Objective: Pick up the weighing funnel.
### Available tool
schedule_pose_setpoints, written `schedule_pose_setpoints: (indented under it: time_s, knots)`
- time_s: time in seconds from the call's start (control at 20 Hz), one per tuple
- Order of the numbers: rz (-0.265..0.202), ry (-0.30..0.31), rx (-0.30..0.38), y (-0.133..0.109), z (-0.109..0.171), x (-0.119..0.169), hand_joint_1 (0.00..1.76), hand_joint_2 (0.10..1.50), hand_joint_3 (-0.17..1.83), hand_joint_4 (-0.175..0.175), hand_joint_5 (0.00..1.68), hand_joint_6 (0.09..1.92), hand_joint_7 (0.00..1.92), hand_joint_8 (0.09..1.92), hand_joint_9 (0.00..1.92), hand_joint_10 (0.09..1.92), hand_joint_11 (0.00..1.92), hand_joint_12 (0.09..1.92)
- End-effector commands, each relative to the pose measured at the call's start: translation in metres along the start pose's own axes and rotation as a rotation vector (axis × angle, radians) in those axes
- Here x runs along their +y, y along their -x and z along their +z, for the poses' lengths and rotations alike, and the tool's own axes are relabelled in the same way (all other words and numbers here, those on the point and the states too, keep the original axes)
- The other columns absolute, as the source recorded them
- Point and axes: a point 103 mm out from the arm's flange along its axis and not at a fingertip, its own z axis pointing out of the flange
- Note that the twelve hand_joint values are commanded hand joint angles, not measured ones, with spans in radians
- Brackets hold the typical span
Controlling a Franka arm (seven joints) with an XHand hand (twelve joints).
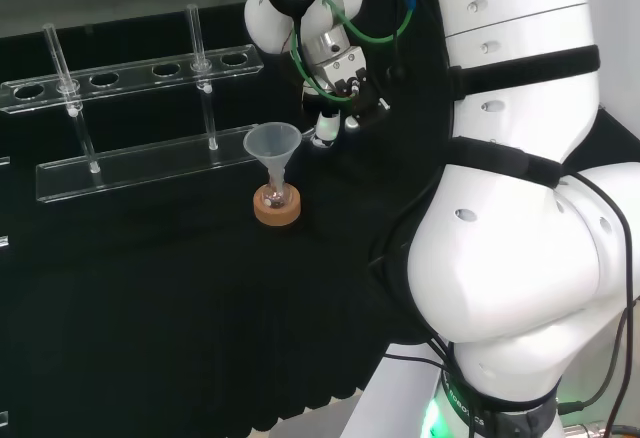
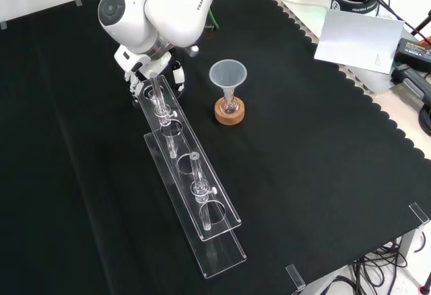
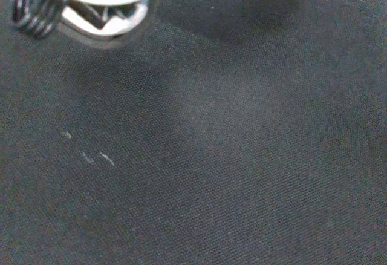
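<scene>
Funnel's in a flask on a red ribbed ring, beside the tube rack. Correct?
Not quite: it's a cork ring, not a red ribbed one, as the front view shows. The funnel does stand in a flask on it, beside the tube rack.

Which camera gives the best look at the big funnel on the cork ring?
The front view: the funnel stands unobstructed, its open mouth, stem and cork ring all plain. The head view shows it side-on, beside the arm. The wrist view faces black cloth.

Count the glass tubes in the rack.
2. In the front view: far tube at the rack's far end, near tube past its middle. Clear glass, more may be hidden.
</scene>
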Motion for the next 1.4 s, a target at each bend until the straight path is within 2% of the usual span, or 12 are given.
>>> schedule_pose_setpoints:
  time_s: [0.05,0.45,1.25,1.35,1.4]
  knots:
    - [0.002,-0.01,0.01,-0.0008,0.0038,0.0029,0.95,0.54,0.62,0.009,0.64,0.46,0.54,0.63,0.83,0.44,0.63,1.24]
    - [0.011,-0.003,0.035,0.0021,0.007,0.0046,0.93,0.56,0.63,0.032,0.8,0.58,0.57,0.64,0.87,0.45,0.66,1.24]
    - [0.003,-0.013,0.039,-0.0008,0.0069,0.0118,0.91,0.59,0.62,0.024,0.79,0.65,0.58,0.64,0.89,0.44,0.71,1.2]
    - [0.009,-0.01,0.038,-0.0006,0.0073,0.0117,0.91,0.6,0.62,0.039,0.86,0.65,0.59,0.64,0.9,0.44,0.71,1.2]
    - [0.016,-0.012,0.045,0.0001,0.0077,0.0115,0.97,0.69,0.53,0.09,0.96,0.71,0.62,0.65,0.92,0.44,0.73,1.19]
